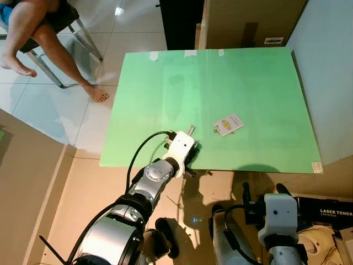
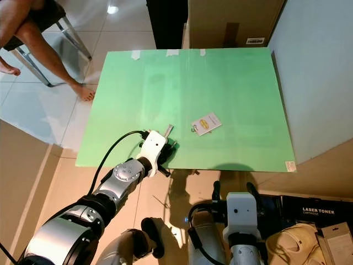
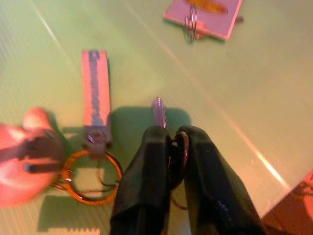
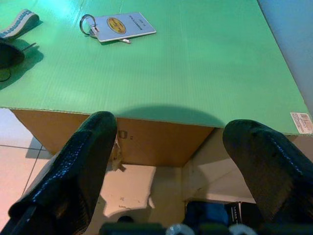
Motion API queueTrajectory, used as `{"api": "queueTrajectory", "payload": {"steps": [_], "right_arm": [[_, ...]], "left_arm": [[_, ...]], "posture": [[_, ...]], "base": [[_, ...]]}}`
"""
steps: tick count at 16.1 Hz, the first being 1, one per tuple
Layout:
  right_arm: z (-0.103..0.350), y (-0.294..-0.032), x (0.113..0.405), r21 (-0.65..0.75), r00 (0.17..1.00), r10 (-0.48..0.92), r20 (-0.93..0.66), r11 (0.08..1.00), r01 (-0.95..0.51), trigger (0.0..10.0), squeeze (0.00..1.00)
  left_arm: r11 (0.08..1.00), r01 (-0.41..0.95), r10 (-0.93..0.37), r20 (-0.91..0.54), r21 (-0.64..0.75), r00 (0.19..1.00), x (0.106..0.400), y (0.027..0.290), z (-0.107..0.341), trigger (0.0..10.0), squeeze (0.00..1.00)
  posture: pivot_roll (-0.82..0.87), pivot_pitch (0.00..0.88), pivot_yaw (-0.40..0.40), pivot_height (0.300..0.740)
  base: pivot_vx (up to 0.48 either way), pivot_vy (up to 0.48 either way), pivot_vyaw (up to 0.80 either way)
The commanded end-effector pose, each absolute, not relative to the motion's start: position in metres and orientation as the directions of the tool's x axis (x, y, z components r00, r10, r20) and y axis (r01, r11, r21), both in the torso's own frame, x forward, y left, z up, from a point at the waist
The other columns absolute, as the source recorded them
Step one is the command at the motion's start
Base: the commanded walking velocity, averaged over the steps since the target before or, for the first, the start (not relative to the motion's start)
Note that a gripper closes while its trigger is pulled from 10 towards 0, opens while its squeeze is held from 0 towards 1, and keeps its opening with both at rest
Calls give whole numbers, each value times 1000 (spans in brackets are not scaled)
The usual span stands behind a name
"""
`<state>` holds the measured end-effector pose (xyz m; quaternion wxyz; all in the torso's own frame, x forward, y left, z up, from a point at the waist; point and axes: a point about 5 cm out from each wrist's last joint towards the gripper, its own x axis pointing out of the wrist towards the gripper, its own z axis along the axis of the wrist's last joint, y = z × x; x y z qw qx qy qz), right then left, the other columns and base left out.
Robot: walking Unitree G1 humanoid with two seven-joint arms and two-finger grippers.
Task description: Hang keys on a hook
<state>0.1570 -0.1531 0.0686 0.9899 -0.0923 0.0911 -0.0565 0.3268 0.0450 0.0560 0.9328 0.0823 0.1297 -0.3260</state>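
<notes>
The tabletop is a flat, even pale green with faint fine ribbing, over plain brown cardboard sides. On it, right of the white-cased left gripper with its black jaws, lies a white card printed with a yellow oval. Near those jaws lie a grey-blue patterned strap and an orange ring; the key between them is silvery.

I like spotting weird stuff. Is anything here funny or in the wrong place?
One thing: the task needs a hook, but none can be seen around the flat green board. The left hand pinches a silver key low over the board, its orange ring and grey strap lying beside it. A white card tag lies apart.
</notes>
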Motion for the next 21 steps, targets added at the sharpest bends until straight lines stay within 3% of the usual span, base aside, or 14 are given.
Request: {"api": "queueTrajectory", "payload": {"steps": [1,4,10,15,21], "right_arm": [[66,-152,152,-198,973,-132,-187,976,95,10000,0],[66,-153,153,-201,973,-135,-185,975,97,10000,0],[64,-153,162,-200,976,-129,-176,975,93,10000,0],[65,-155,172,-201,980,-120,-156,976,88,10000,0],[69,-165,202,-185,988,-112,-107,978,91,10000,0]], "left_arm": [[770,636,-595,-302,51,745,325,46,54,0,0],[773,634,-613,-218,34,759,335,46,72,0,0],[797,598,-604,59,87,795,371,51,154,0,0],[832,545,-553,67,106,830,385,69,174,0,0],[845,527,-534,184,87,825,391,88,205,0,0]], "posture": [[-462,306,167,740],[-463,300,168,740],[-434,266,174,740],[-427,229,170,740],[-353,156,139,740]], "base": [[0,0,0],[0,0,0],[0,0,0],[0,0,0],[0,0,0]]}}
